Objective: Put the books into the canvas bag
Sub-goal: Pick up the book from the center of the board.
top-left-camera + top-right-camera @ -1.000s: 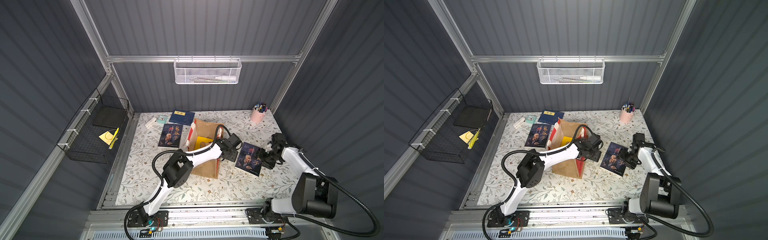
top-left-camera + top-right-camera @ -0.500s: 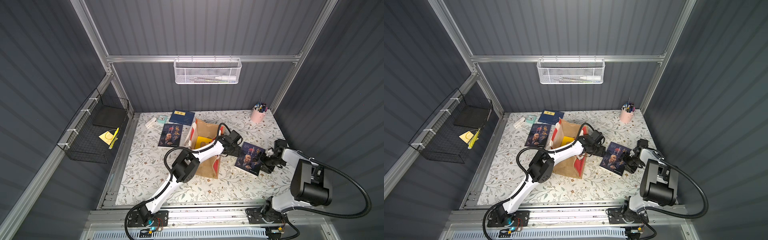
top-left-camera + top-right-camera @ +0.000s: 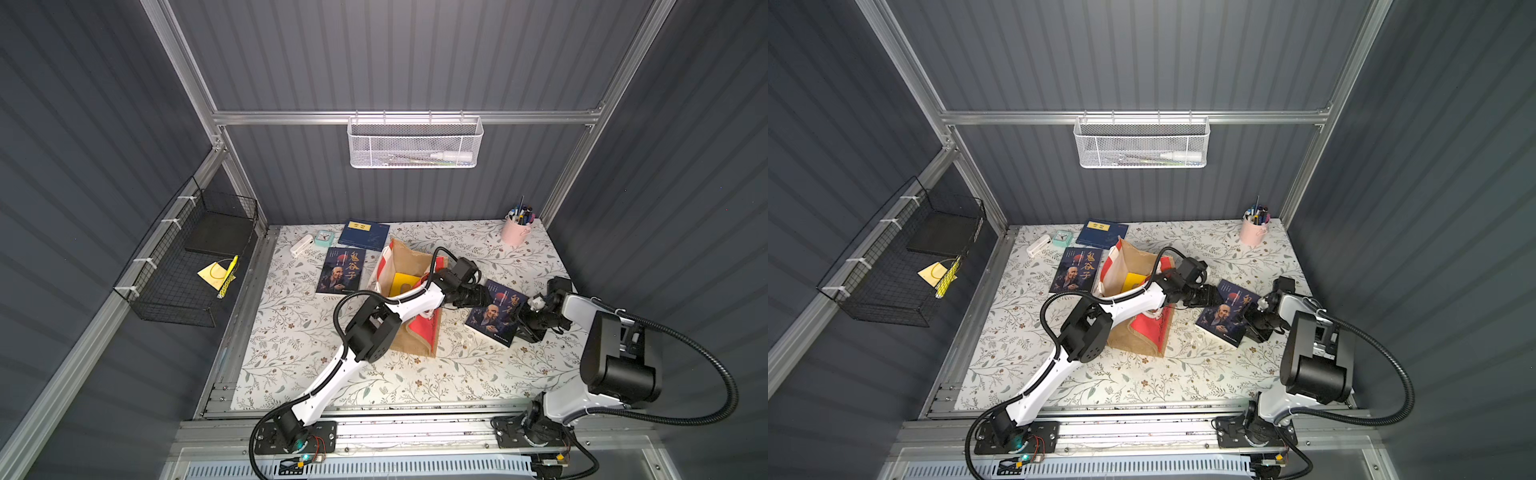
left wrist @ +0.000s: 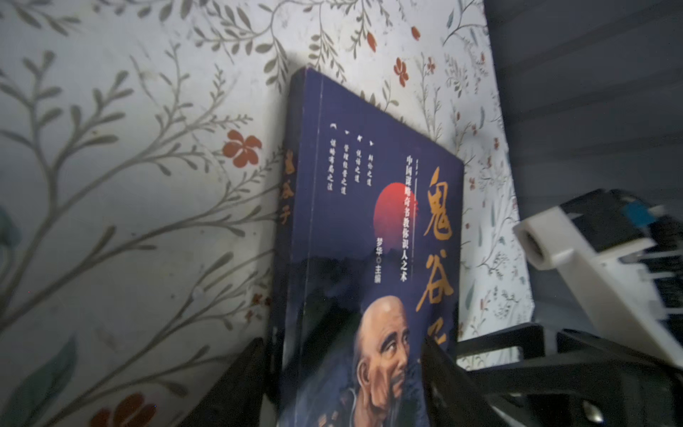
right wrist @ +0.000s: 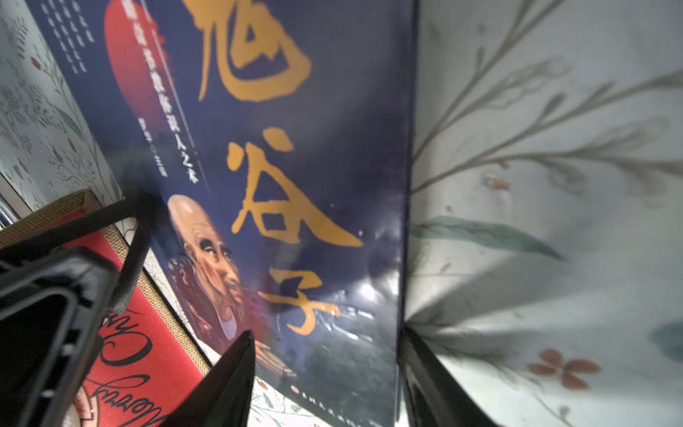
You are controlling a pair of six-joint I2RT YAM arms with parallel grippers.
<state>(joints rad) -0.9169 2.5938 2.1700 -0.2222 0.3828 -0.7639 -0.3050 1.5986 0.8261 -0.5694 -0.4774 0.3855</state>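
In both top views the portrait book (image 3: 494,311) lies flat on the tabletop (image 3: 316,332), just beside the canvas bag (image 3: 417,347). The left claw (image 3: 484,298) is at its spine and the right claw (image 3: 521,322) at its open edge. A yellow book (image 3: 401,283) is in the bag.

The left wrist view alone shows the spine, with the jaws parted astride it and pinching nothing. That stiff spine looks the best hold, since a thin, light paperback probably flexes elsewhere.

Only the right wrist view shows the cover's slippery-looking gloss. The right claw's jaws stand apart over the fore-edge.
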